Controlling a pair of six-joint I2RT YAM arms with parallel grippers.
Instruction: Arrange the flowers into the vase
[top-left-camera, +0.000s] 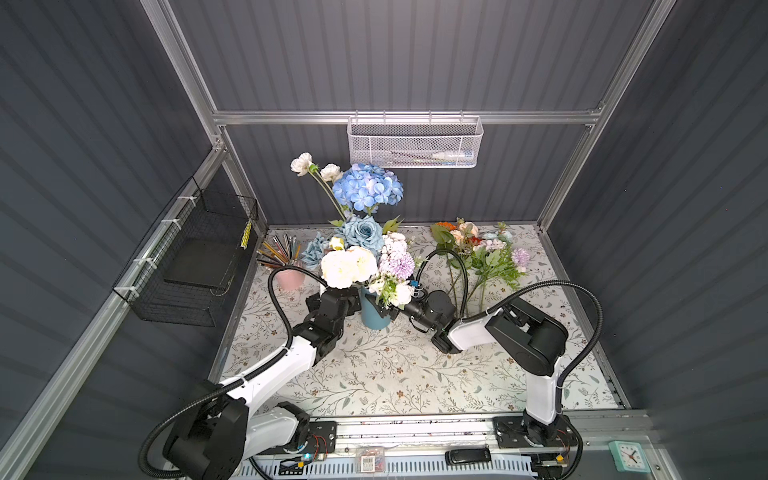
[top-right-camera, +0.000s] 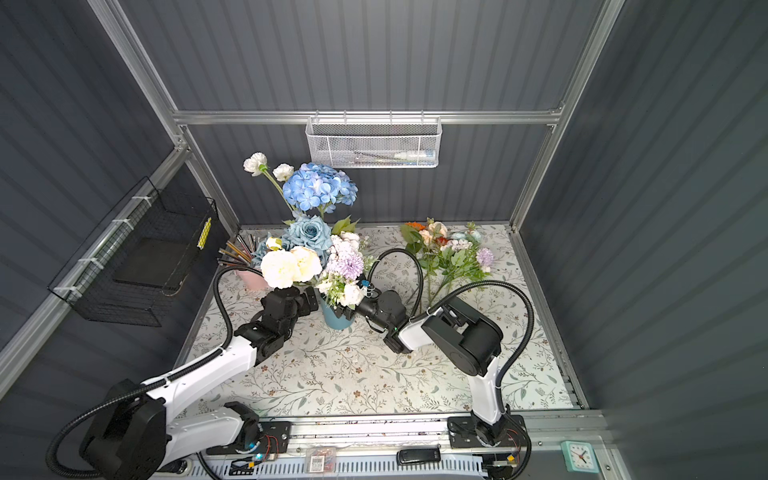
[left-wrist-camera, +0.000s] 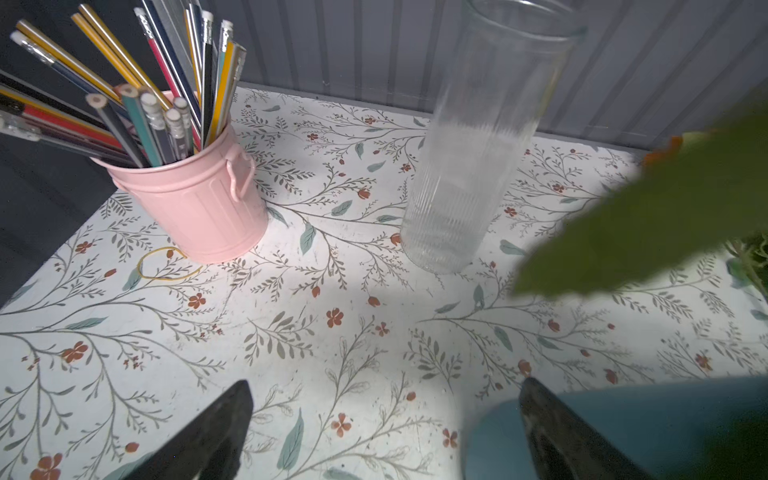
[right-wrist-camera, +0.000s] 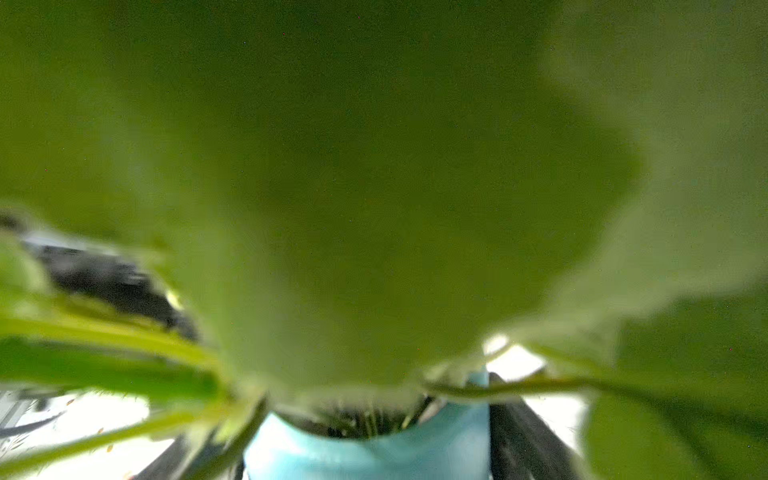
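Most flowers (top-left-camera: 353, 257) are stood in the vase (top-left-camera: 371, 320) on the tabletop (top-left-camera: 395, 374); a loose bunch (top-left-camera: 486, 257) is laid well apart, back right. The left tool (left-wrist-camera: 385, 384) is held wide apart beside the vase. The right tool (top-left-camera: 387, 308) is set at the vase's rim; whether clamped cannot be told.

Both top views look steeply down on floral-print tabletop (top-left-camera: 395, 374), nearly same scene. Left wrist: low, faces ribbed grey back wall (left-wrist-camera: 623, 62). Right wrist: pressed into blurred green leaves (right-wrist-camera: 374, 187) over teal-blue cylindrical vase (right-wrist-camera: 374, 449).
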